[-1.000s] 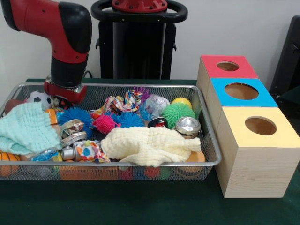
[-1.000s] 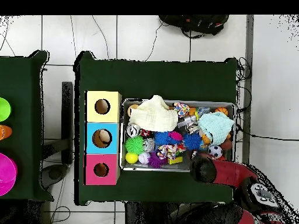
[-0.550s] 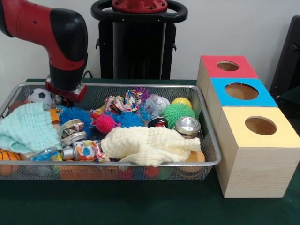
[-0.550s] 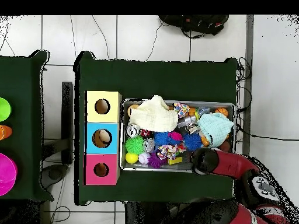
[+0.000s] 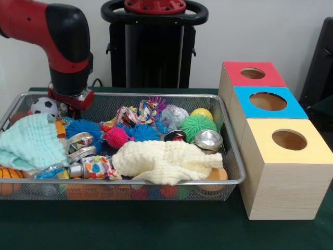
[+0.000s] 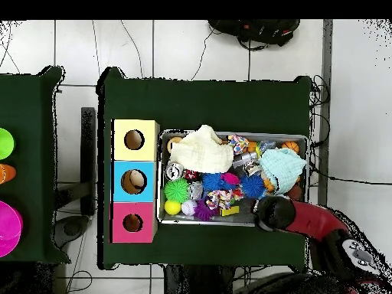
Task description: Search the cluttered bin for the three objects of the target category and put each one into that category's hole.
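The wire bin (image 5: pixel 233 156) holds a jumble of toys: a cream cloth (image 5: pixel 165 161), a mint cloth (image 5: pixel 28 141), blue (image 5: pixel 83 128), pink (image 5: pixel 116 137) and green (image 5: pixel 197 125) spiky balls, a small soccer ball (image 5: pixel 43 106), metal tins (image 5: pixel 208 139) and a yellow ball (image 5: pixel 202 112). My gripper (image 5: pixel 66 108) hangs under the red and black arm at the bin's far left corner, just right of the soccer ball; its tips are hidden among the toys. From overhead the arm's end (image 6: pixel 272 213) covers that corner of the bin (image 6: pixel 230 222). Red (image 5: pixel 253 73), blue (image 5: pixel 267 101) and yellow (image 5: pixel 289 139) boxes each have a round hole.
The three boxes stand in a row right of the bin on the green table (image 5: pixel 156 229). A basketball (image 5: pixel 7 177) lies at the bin's front left. A black stand (image 5: pixel 154 47) rises behind the bin. A second table with coloured dishes (image 6: pixel 6 222) shows in the overhead view.
The arm has shifted a little to the left in the front view and its wrist sits slightly higher. The soccer ball now shows more fully. It has shifted slightly; the other toys have not moved.
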Controlling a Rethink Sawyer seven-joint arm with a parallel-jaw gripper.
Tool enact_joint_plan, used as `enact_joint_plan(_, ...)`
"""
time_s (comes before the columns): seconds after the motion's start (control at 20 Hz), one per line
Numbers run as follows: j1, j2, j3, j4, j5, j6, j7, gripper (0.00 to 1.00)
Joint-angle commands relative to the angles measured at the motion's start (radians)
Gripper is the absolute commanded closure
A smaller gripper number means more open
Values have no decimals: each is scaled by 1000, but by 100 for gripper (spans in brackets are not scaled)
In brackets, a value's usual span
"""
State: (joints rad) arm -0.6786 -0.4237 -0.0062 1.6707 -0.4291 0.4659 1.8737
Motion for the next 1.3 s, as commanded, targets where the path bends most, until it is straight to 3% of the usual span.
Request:
enact_joint_plan(0.05,-112,-267,184,235,-5,212,-297,100)
enact_joint_plan(0.2,-109,-356,214,241,5,271,-308,100)
enact_joint_plan(0.45,-137,-452,260,292,-6,228,-281,100)
enact_joint_plan(1.0,-194,-460,302,369,-73,102,-205,100)
enact_joint_plan(1.3,-128,-473,261,447,-125,-5,-67,100)
